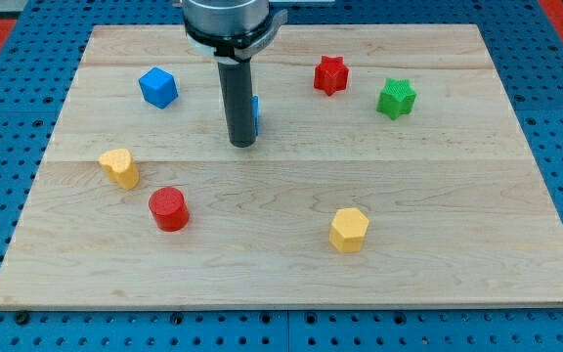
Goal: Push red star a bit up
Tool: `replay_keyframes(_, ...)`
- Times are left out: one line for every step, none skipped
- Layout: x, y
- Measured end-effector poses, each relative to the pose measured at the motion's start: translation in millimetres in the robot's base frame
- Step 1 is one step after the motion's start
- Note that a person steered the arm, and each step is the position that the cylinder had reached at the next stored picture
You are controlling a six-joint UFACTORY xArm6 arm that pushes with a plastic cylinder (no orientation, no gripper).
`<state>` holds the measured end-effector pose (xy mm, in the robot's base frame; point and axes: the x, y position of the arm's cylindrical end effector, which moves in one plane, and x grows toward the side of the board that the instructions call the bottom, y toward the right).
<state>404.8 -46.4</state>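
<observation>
The red star [330,74] lies near the view's top, right of centre, on the wooden board [291,264]. My tip [242,144] stands on the board to the star's lower left, about a hand's width away and not touching it. A blue block [256,112] is mostly hidden behind the rod, only a sliver showing at its right side.
A green star [396,98] lies right of the red star. A blue cube [158,87] is at the upper left. A yellow heart-like block [120,167] and a red cylinder [169,208] sit at the lower left. A yellow hexagon [349,230] is at the lower right.
</observation>
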Motion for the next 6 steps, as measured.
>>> replay_keyframes(-34, 3)
replay_keyframes(-45, 43)
replay_keyframes(-40, 80)
replay_keyframes(-51, 120)
replay_keyframes(-82, 120)
replay_keyframes(-122, 122)
